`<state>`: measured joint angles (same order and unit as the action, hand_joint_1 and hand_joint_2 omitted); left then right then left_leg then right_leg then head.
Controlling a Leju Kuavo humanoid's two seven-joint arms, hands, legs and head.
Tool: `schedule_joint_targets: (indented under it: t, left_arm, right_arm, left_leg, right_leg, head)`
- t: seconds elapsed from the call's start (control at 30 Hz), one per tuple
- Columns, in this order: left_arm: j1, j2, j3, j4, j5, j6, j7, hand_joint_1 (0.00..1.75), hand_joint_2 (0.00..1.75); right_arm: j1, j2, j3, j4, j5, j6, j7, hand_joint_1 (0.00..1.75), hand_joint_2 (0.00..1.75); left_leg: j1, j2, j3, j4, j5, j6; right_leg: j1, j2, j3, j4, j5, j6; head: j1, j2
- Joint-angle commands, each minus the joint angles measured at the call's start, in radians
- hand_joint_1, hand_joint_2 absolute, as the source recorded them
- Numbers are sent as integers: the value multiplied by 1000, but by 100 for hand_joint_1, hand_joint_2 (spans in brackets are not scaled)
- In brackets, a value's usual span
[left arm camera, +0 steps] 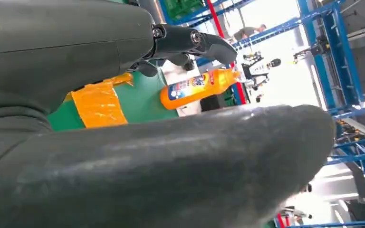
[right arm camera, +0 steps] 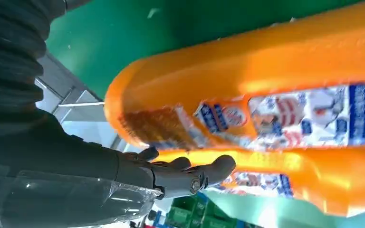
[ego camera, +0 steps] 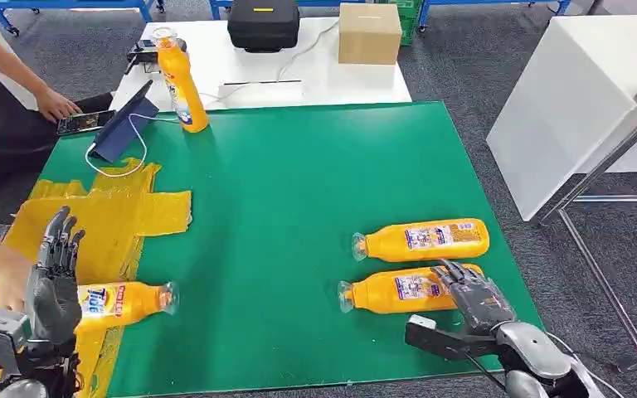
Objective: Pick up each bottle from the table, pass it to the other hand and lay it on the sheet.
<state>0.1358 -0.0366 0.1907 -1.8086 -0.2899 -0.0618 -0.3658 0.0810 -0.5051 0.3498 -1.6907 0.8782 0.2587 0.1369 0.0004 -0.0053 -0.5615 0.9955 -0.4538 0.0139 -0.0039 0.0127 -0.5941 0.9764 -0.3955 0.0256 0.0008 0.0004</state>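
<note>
Two orange bottles lie side by side at the right of the green mat [ego camera: 299, 207]: a far one [ego camera: 423, 240] and a near one [ego camera: 402, 290]. My right hand [ego camera: 479, 294] is at the near bottle's base, fingers spread over its end without gripping. In the right wrist view the fingers [right arm camera: 190, 175] reach out beside both bottles [right arm camera: 266, 80]. A third bottle [ego camera: 124, 303] lies on the yellow sheet [ego camera: 124, 215] at the left. Beside it my left hand [ego camera: 56, 278] is raised, fingers apart, holding nothing. A fourth bottle [ego camera: 181, 83] stands upright at the back left, and appears as the bottle [left arm camera: 199, 88] in the left wrist view.
A person's hand [ego camera: 4, 286] is at the sheet's left edge, close to my left hand. Another hand [ego camera: 54, 104] rests by a phone and a dark tablet [ego camera: 124, 124] with a white cable. A black case [ego camera: 264, 25] and a cardboard box [ego camera: 369, 33] stand on the white table behind.
</note>
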Motion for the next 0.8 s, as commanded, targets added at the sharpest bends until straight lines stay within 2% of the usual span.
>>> schedule_joint_targets:
  t: [0.03, 0.07, 0.1, 0.13, 0.2, 0.4, 0.53, 0.8]
  left_arm:
    - [-55, -7, -28, 85, 17, -8, 5, 0, 0]
    - [-55, -7, -28, 85, 17, -8, 5, 0, 0]
    - [-58, -5, -30, 90, 20, -7, 5, 0, 0]
    - [-68, 0, -37, 100, 22, -9, 6, 0, 0]
    - [-90, 3, -48, 119, 29, -4, 12, 0, 0]
    - [-106, 15, -64, 123, 56, 5, 29, 0, 0]
    - [-98, 21, -66, 143, 64, 5, 20, 0, 0]
    - [-130, 25, -86, 141, 76, 6, 28, 0, 0]
  right_arm:
    - [-85, -90, 129, 124, -20, 71, -22, 0, 175]
    - [-85, -90, 129, 124, -20, 71, -22, 0, 175]
    - [-90, -116, 148, 122, -36, 110, -31, 162, 175]
    - [-102, -167, 183, 118, -47, 154, -29, 175, 175]
    - [-105, -223, 210, 123, -73, 189, -50, 175, 175]
    - [-112, -267, 244, 96, -112, 216, -51, 175, 175]
    - [-96, -334, 253, 76, -142, 229, -58, 175, 175]
    - [-137, -317, 305, 89, -142, 255, -61, 175, 175]
  left_leg:
    - [0, 0, 3, -1, -1, 0]
    - [0, -1, 4, -1, -1, -1]
    - [1, -1, 5, -1, -1, -1]
    - [1, -1, 5, -2, -1, -1]
    - [0, -1, 4, -1, -1, -1]
    - [-1, -5, 8, -2, 0, 0]
    - [-1, -4, 8, -1, -1, 0]
    - [0, -4, 9, -1, 0, 0]
  right_leg:
    - [0, -2, 4, -1, -1, 0]
    - [1, -2, 4, -2, -1, 0]
    - [1, -3, 5, -3, -1, 0]
    - [1, -3, 5, -3, -1, 0]
    - [0, -3, 4, -1, -2, 0]
    - [0, -5, 8, -3, -2, 0]
    - [0, -5, 8, -2, -2, 0]
    - [1, -4, 10, -4, 0, 0]
  head:
    - [0, 0]
    - [0, 0]
    - [0, 0]
    - [0, 0]
    - [0, 0]
    - [0, 0]
    - [-1, 0]
    - [0, 0]
